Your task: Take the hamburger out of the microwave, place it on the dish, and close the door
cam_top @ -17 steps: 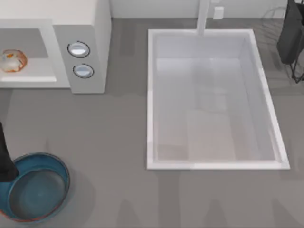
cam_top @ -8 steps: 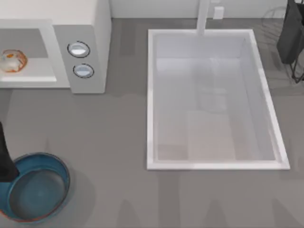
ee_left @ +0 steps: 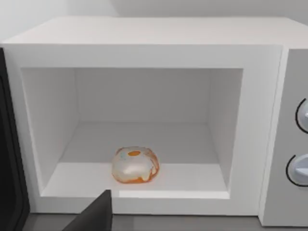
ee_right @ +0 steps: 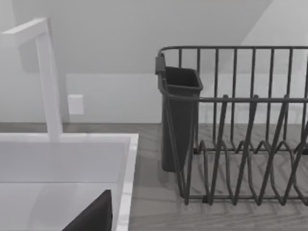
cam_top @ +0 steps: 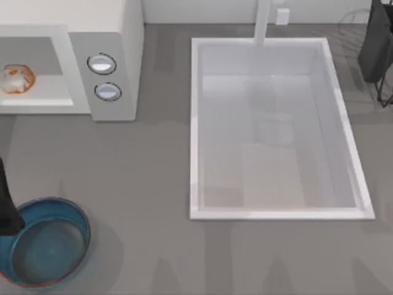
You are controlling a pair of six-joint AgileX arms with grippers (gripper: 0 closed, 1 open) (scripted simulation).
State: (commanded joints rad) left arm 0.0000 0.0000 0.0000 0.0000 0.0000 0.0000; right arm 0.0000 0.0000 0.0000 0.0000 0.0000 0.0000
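Observation:
The microwave (cam_top: pixel 104 37) stands at the table's back left with its door (ee_left: pixel 8 144) swung open. The hamburger (cam_top: pixel 16 78) lies on the cavity floor, and in the left wrist view the hamburger (ee_left: pixel 135 165) sits near the front of the microwave's (ee_left: pixel 144 33) cavity. The dark-blue dish (cam_top: pixel 44 249) rests at the front left of the table. My left arm (cam_top: pixel 5 209) hangs at the left edge, over the dish's rim and well in front of the microwave. A dark part of my left gripper (ee_left: pixel 96 217) faces the cavity from a distance, touching nothing. My right gripper (ee_right: pixel 94 216) is well in front of the sink's back right corner.
A large white sink (cam_top: pixel 196 123) fills the middle and right of the table, with a white faucet (cam_top: pixel 263 21) at its back. A dark wire dish rack (ee_right: pixel 240 144) with a dark holder (cam_top: pixel 374 43) stands at the back right. Two round knobs (cam_top: pixel 102 64) sit on the microwave's panel.

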